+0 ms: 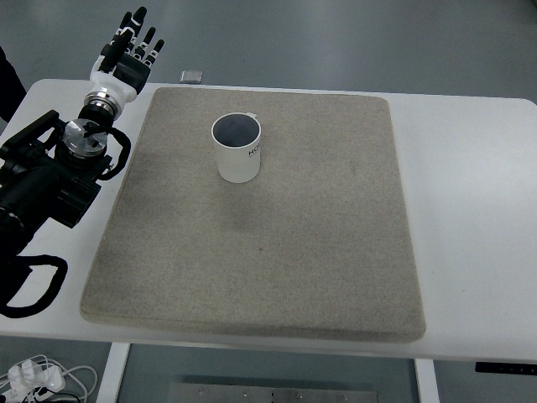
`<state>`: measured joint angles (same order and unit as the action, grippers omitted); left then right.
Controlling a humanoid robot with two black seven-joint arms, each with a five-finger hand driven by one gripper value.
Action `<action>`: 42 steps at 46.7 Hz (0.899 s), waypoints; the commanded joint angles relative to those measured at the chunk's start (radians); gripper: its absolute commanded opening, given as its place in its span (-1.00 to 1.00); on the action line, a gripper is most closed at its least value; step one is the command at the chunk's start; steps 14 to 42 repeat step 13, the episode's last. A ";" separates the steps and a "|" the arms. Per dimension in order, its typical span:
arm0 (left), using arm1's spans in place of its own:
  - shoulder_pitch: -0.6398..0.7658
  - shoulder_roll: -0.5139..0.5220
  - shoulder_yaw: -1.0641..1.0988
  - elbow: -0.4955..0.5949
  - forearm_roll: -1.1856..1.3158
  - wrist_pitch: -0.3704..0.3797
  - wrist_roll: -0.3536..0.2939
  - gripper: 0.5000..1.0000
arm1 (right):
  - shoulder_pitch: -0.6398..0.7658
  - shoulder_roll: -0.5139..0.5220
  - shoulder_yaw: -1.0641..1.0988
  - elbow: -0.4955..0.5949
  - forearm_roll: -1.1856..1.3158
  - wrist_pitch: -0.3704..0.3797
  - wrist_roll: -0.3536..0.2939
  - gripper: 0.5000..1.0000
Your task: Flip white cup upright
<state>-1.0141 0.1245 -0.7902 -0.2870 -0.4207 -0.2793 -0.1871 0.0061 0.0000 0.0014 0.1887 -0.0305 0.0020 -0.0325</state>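
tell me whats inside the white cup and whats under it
The white cup stands upright, mouth up, on the grey mat. Its inside looks dark and empty; the very bottom is shadowed. The mat lies directly under it, though the patch beneath its base is covered.

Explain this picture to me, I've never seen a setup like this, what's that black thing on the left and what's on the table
This is one camera looking steeply down from the robot's own side. The black thing is the robot's left arm, ending in a left hand with fingers, spread and holding nothing, off the mat's far left corner. The right arm is out of view. On the white table lies a grey mat, and a white cup stands on it, mouth up. A small light grey object sits just beyond the mat.
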 commanded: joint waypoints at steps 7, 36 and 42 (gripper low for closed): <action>0.006 -0.026 -0.001 0.015 -0.001 -0.021 -0.002 0.99 | 0.000 0.000 0.002 0.000 0.000 0.001 0.000 0.81; 0.006 -0.029 -0.003 0.015 -0.001 -0.034 -0.002 0.99 | 0.000 0.000 0.003 0.000 0.001 0.001 0.000 0.81; 0.006 -0.029 -0.003 0.015 -0.001 -0.034 -0.002 0.99 | 0.000 0.000 0.003 0.000 0.001 0.001 0.000 0.81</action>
